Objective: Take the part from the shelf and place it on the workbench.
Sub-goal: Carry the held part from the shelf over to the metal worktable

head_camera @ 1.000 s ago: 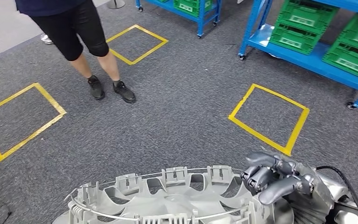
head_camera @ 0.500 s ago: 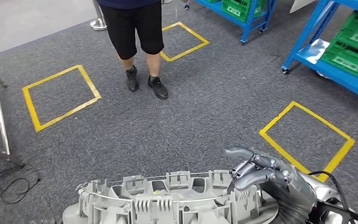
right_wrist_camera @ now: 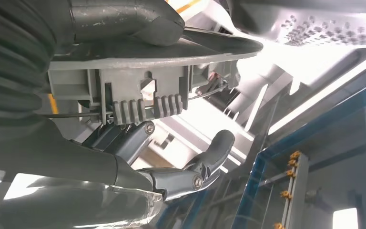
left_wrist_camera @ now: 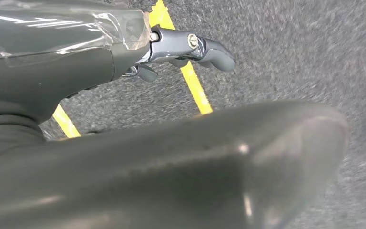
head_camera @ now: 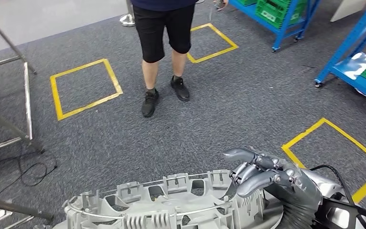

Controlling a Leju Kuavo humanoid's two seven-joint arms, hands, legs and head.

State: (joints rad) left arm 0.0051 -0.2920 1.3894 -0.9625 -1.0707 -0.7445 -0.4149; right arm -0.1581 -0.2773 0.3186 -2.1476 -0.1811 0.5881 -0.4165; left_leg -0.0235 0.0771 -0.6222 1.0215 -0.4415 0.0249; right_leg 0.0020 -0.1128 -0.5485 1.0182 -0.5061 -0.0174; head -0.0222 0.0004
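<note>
A: Floor point(head_camera: 209, 119) noted: grey carpet, yellow taped squares. Blue shelf point(head_camera: 348, 52) at 2 o'clock, well apart. A person point(head_camera: 164, 47) is seen standing at 12 o'clock. A metal frame point(head_camera: 9, 95) is seen at 9 o'clock.

B: And the part?

A: Part point(head_camera: 171, 205) logged at 6 o'clock, low in the head view: a grey round wheel cover, clip side up, lying broadly flat and wide across the body. It is judged already off the shelf and carried.

B: Right hand?

A: Right hand point(head_camera: 267, 179) recorded at 5 o'clock, on the part's right rim. In the right wrist view the rim is seen clamped between thumb and fingers point(right_wrist_camera: 190, 176), so the part point(right_wrist_camera: 147, 71) is gripped.

B: Left hand?

A: Left hand point(left_wrist_camera: 181, 47) is seen over carpet with fingers curled; nothing is seen in them, but a big dark blurred shape blocks much of that view, so its state cannot be told.

B: What governs the set-down?

A: Only the workbench's metal frame is in sight. The part extends toward 9 o'clock from the right hand, so the free side is judged the side to land first.
</note>
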